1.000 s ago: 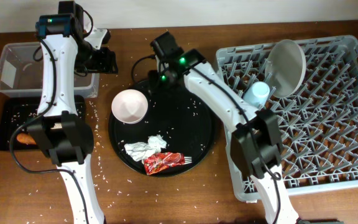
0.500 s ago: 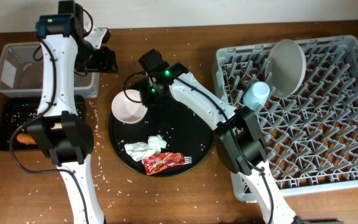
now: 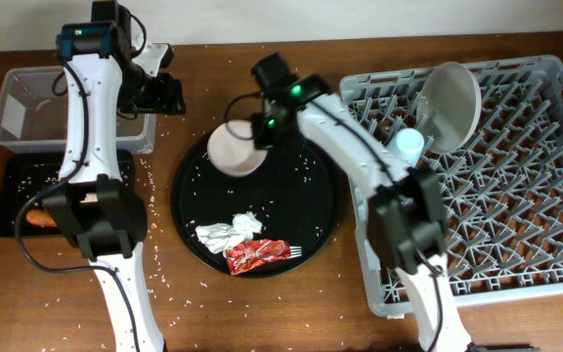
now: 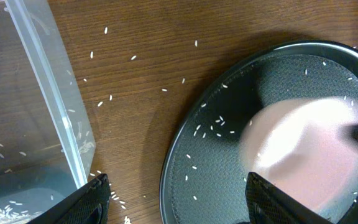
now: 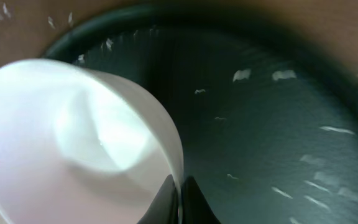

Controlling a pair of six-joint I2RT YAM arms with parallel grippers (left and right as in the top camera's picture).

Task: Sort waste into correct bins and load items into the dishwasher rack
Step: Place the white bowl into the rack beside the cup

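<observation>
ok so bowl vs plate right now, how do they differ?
Place: the bowl is over the round black tray, pinched at its rim by the right gripper; the plate stands on edge in the dishwasher rack, untouched. Size: the bowl is smaller than the plate. Colour: the bowl is white-pinkish, the plate grey-green. Both are round and look empty.
</observation>
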